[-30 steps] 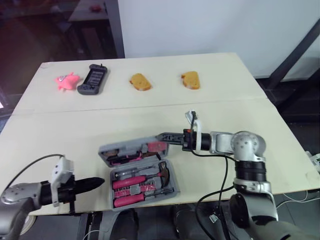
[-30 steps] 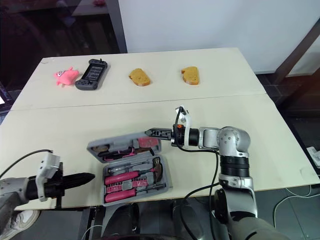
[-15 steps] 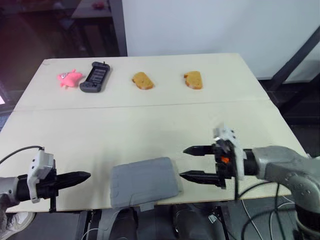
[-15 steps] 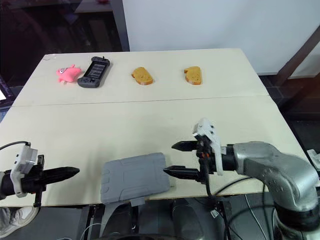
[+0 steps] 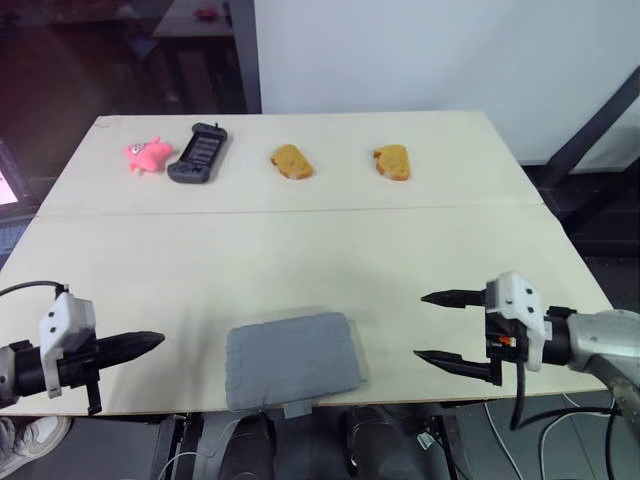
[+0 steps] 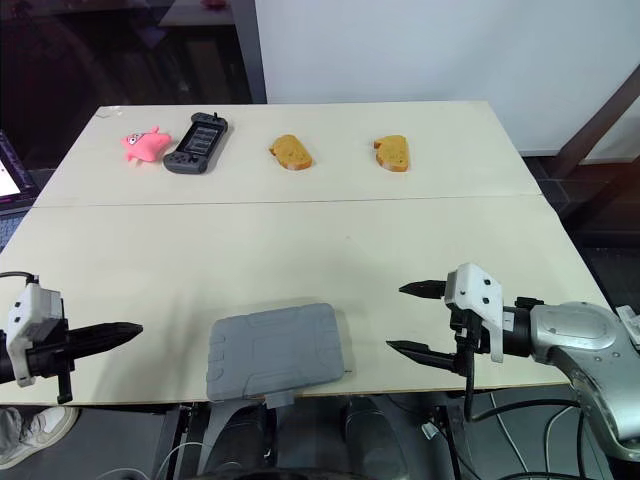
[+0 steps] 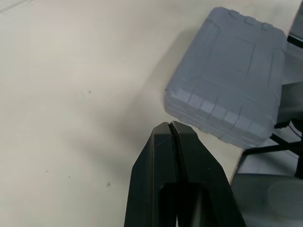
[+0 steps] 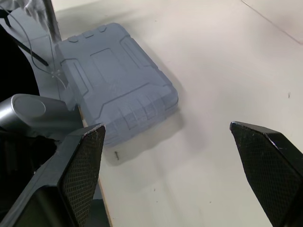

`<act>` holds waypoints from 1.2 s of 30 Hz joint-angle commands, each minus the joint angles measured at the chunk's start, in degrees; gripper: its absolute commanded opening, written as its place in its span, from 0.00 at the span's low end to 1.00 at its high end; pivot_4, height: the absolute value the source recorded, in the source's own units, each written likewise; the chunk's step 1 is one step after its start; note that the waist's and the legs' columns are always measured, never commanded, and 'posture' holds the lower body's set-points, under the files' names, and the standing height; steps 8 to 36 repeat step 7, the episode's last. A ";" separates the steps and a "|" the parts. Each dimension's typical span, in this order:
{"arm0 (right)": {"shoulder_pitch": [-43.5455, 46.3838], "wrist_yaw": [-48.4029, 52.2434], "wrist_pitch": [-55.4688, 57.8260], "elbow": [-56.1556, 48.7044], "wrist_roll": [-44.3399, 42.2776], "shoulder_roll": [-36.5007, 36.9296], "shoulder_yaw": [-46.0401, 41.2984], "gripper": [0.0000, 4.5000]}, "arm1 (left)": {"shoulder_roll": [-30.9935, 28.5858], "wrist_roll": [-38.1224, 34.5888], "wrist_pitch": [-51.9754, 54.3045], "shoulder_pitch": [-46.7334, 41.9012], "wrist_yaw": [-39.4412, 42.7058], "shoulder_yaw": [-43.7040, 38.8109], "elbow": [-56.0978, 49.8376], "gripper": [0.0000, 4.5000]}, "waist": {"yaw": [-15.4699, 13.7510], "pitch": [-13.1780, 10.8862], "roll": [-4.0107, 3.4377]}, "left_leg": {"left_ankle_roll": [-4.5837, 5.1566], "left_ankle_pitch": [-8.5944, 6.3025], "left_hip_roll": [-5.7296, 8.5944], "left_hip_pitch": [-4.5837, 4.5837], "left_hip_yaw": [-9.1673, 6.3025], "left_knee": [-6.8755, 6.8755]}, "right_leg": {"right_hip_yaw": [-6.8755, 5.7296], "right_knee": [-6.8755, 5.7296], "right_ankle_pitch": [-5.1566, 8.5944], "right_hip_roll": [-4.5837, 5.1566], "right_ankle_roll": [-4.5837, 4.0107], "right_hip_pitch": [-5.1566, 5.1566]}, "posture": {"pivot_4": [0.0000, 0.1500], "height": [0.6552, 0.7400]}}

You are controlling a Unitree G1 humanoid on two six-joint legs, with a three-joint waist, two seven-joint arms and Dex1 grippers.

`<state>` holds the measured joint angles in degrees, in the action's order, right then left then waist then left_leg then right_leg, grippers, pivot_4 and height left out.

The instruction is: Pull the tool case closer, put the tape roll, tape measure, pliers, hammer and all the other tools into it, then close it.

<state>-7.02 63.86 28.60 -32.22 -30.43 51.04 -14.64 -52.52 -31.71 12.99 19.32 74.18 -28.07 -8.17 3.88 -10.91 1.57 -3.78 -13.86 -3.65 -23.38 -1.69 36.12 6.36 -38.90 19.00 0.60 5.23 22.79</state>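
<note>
Left jaws closed, right jaws spread, shut tool case (image 5: 292, 360) lengthwise left-right, latch (image 5: 298, 408) toward robot

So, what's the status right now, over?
Left gripper shut, right gripper open, both empty. Tool case closed, at near table edge. Nothing in the way.

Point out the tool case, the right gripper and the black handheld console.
tool case (image 5: 292, 360): left eye view, middle of its closed grey lid.
right gripper (image 5: 422, 326): left eye view, midway between its two open fingertips.
black handheld console (image 5: 197, 153): left eye view, centre of its face.
</note>
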 commanded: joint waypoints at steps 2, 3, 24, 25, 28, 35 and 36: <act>-0.65 0.09 -2.59 0.57 1.02 0.36 0.62 0.99 | -0.55 -0.11 -0.91 -0.70 0.42 -1.40 -1.25 0.00 | -0.11 -0.01 -0.01 | 0.00 0.00 0.00 -0.01 0.00 -0.02 | 0.00 0.00 0.00 0.00 0.01 0.00 | 1.00 1.00; -0.78 0.14 -2.78 0.66 0.99 0.44 0.75 0.99 | -0.53 -0.09 -1.02 -0.78 0.51 -1.45 -1.14 0.00 | -0.11 -0.01 -0.01 | 0.00 0.00 0.00 -0.01 -0.01 -0.02 | -0.02 0.00 0.00 0.00 0.02 0.00 | 1.00 1.00; -0.88 0.27 -2.96 0.90 0.78 0.64 1.16 0.99 | -0.38 0.37 -2.03 -0.98 0.61 -1.70 -1.15 0.00 | -0.10 -0.01 -0.01 | 0.00 0.00 0.00 0.00 -0.01 -0.01 | -0.02 0.00 -0.02 0.00 0.05 -0.01 | 1.00 1.00; -0.88 0.27 -2.96 0.90 0.78 0.64 1.16 0.99 | -0.38 0.37 -2.03 -0.98 0.61 -1.70 -1.15 0.00 | -0.10 -0.01 -0.01 | 0.00 0.00 0.00 0.00 -0.01 -0.01 | -0.02 0.00 -0.02 0.00 0.05 -0.01 | 1.00 1.00; -0.88 0.27 -2.96 0.90 0.78 0.64 1.16 0.99 | -0.38 0.37 -2.03 -0.98 0.61 -1.70 -1.15 0.00 | -0.10 -0.01 -0.01 | 0.00 0.00 0.00 0.00 -0.01 -0.01 | -0.02 0.00 -0.02 0.00 0.05 -0.01 | 1.00 1.00; -0.88 0.27 -2.96 0.90 0.78 0.64 1.16 0.99 | -0.38 0.37 -2.03 -0.98 0.61 -1.70 -1.15 0.00 | -0.10 -0.01 -0.01 | 0.00 0.00 0.00 0.00 -0.01 -0.01 | -0.02 0.00 -0.02 0.00 0.05 -0.01 | 1.00 1.00; -0.88 0.27 -2.96 0.90 0.78 0.64 1.16 0.99 | -0.38 0.37 -2.03 -0.98 0.61 -1.70 -1.15 0.00 | -0.10 -0.01 -0.01 | 0.00 0.00 0.00 0.00 -0.01 -0.01 | -0.02 0.00 -0.02 0.00 0.05 -0.01 | 1.00 1.00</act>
